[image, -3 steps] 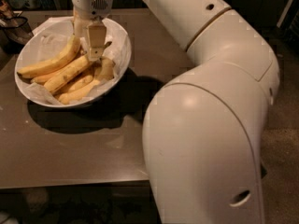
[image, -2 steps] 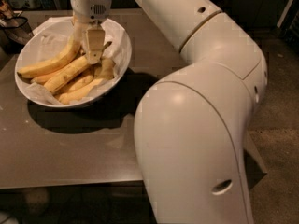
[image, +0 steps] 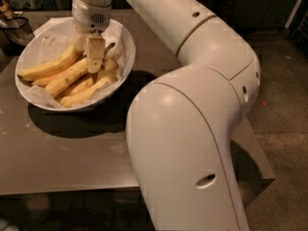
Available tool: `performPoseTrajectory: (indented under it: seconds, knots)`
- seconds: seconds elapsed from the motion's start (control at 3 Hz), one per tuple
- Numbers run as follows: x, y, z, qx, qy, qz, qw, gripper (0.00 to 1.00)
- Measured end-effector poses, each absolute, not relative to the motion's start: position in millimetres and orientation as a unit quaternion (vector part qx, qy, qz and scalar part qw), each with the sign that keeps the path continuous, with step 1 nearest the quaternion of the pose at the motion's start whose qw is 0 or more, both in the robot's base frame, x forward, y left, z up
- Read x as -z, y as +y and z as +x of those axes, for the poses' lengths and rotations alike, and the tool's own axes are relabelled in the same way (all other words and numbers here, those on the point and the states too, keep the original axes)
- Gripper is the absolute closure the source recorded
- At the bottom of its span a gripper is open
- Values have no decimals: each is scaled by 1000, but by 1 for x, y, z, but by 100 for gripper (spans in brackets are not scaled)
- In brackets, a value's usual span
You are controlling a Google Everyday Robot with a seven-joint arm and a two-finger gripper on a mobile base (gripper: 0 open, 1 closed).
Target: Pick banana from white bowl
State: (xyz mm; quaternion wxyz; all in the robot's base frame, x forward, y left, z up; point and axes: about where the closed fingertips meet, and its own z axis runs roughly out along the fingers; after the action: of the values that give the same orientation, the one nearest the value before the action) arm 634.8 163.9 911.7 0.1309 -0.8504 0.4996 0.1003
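The white bowl [image: 29,97], lined with crinkled white paper, sits on the table at the upper left and holds several bananas. The banana [image: 67,78] is long, fairly straight and brown-speckled, and lies diagonally across the bowl's middle. A more curved, cleaner banana [image: 45,67] lies behind it. Pale stubby bananas [image: 84,94] lie in front. My gripper [image: 91,57] hangs from the white wrist, down inside the bowl, over the right end of the speckled banana and touching or nearly touching it.
The grey-brown table [image: 62,153] has its front edge close below and its right edge under my arm. My bulky white arm [image: 192,129] fills the middle and right of the view. A dark object [image: 14,25] stands at the table's far left.
The gripper has stayed in the bowl over the same banana. My arm's large elbow section has swung left and slightly farther from the camera. The bananas have not moved.
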Motion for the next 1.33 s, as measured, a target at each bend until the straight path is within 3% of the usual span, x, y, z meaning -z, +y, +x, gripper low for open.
performPoseTrajectory:
  seconds: [1.33]
  knots:
    - [-895, 159, 632, -108, 518, -842, 102, 35]
